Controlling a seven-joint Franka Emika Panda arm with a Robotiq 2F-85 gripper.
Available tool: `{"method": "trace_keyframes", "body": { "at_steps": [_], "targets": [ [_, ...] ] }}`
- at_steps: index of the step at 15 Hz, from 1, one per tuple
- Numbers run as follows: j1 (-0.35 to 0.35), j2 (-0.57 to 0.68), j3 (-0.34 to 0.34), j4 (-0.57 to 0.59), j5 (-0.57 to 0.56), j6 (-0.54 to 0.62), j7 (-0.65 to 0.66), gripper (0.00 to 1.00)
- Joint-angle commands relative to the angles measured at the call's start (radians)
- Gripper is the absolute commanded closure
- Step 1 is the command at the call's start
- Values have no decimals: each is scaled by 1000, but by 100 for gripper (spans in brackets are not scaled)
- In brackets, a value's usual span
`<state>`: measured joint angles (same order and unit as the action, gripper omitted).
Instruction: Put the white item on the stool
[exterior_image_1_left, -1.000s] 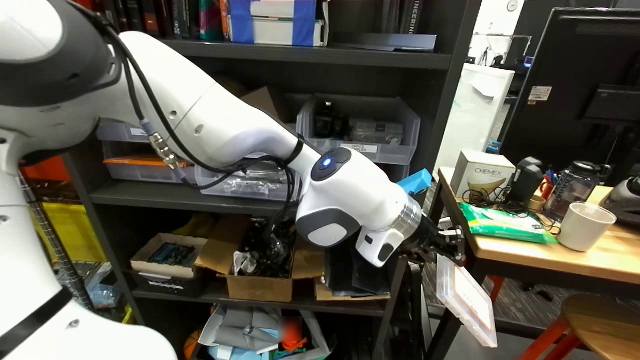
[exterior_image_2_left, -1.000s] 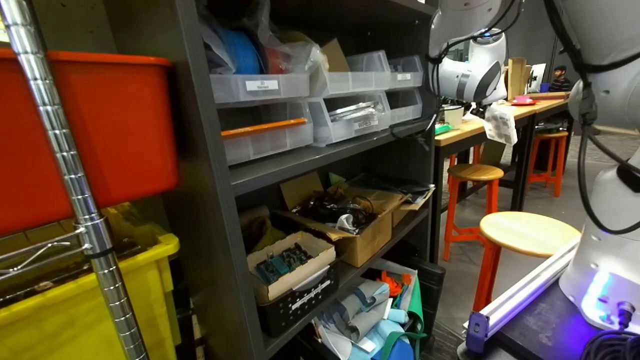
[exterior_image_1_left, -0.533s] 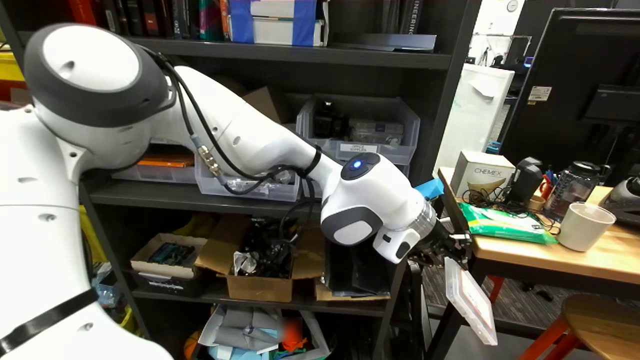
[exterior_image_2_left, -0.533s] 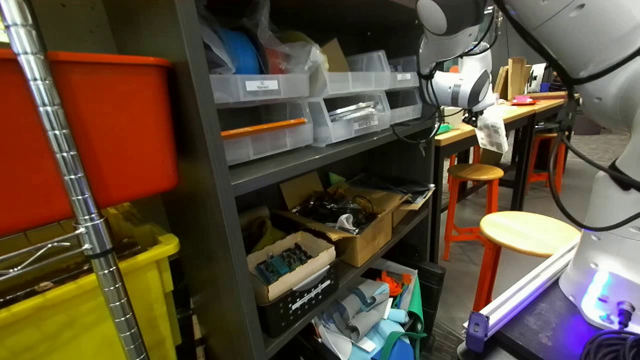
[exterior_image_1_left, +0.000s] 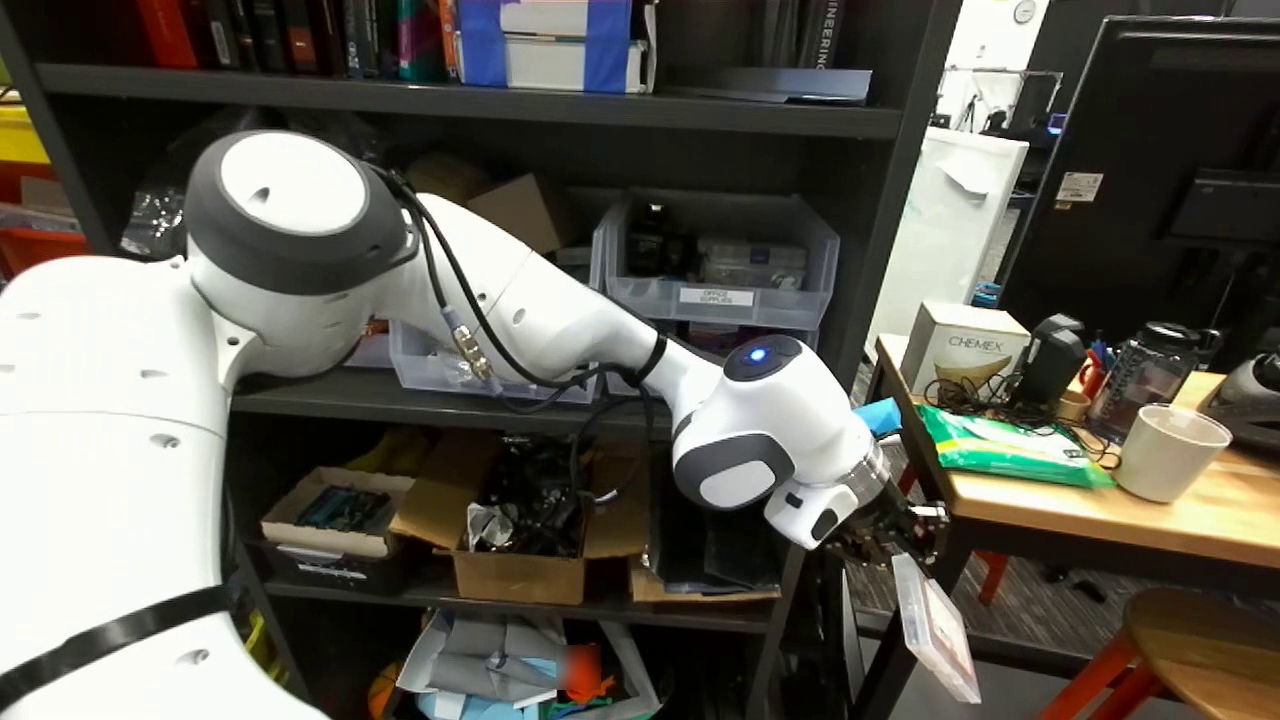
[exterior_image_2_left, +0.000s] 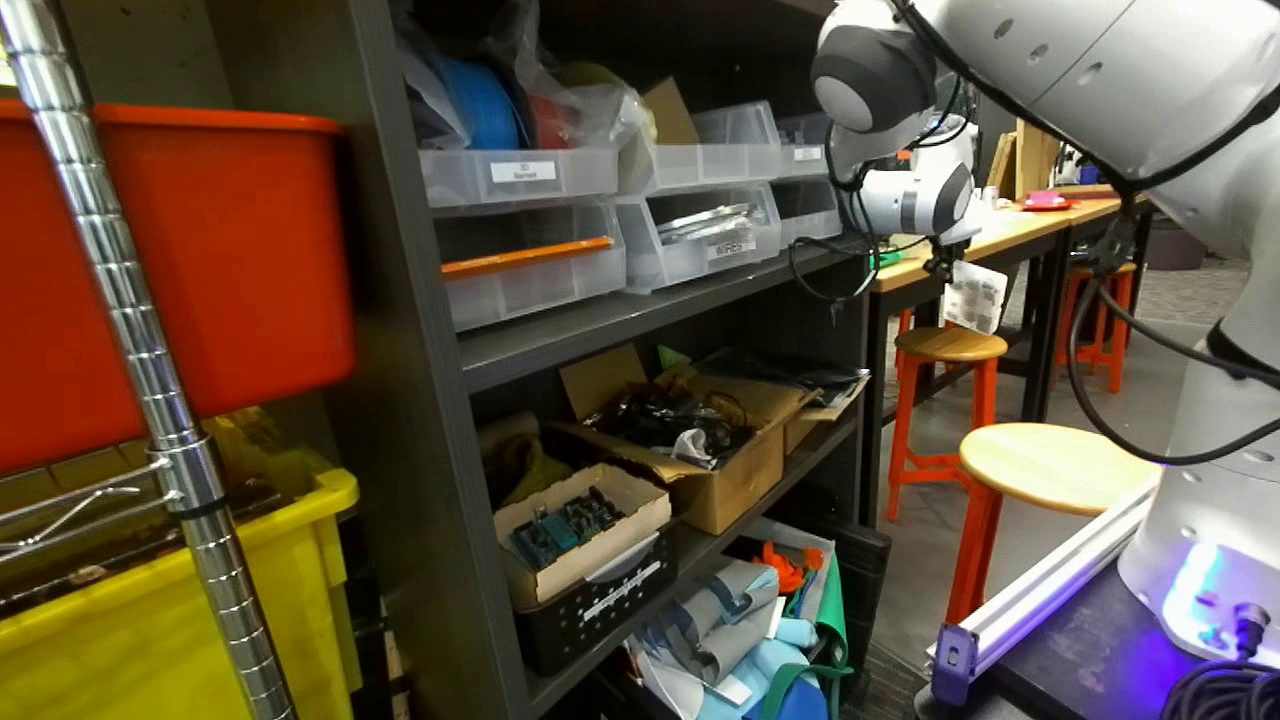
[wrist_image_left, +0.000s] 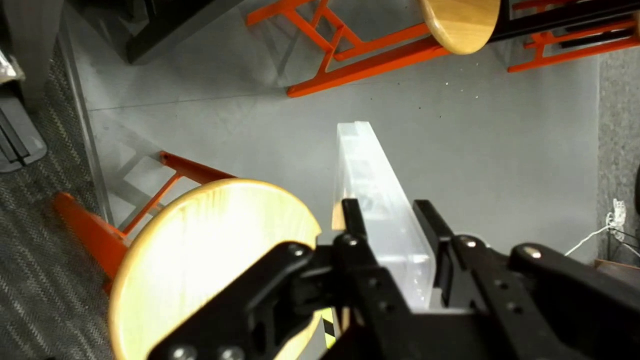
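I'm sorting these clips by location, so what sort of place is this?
Probably a lab or workshop, though I can't tell which. A bin labelled WIRES, what look like circuit boards, and wood-seated stools point that way.

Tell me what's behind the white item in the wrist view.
Grey floor shows around the far end of the white item. What lies straight behind it is covered, and the gripper clamped on it hides more.

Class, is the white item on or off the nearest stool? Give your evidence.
Off. The tool grips the white item, and in the wrist view floor shows between it and the nearest stool.
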<state>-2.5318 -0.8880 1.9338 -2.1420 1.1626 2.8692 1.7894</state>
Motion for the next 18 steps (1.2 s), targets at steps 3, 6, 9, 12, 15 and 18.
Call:
{"method": "trace_keyframes", "body": {
  "at_steps": [3, 6, 9, 12, 15, 18],
  "targets": [
    [-46, -111, 36, 42, 33, -79, 22, 93],
    [-56, -161, 41, 47, 45, -126, 36, 93],
    [-65, -221, 48, 57, 56, -163, 63, 93],
    [-84, -266, 53, 81, 53, -221, 85, 93],
    [-70, -323, 28, 81, 83, -300, 102, 93],
    [-75, -376, 11, 85, 130, -378, 105, 93]
  ]
}}
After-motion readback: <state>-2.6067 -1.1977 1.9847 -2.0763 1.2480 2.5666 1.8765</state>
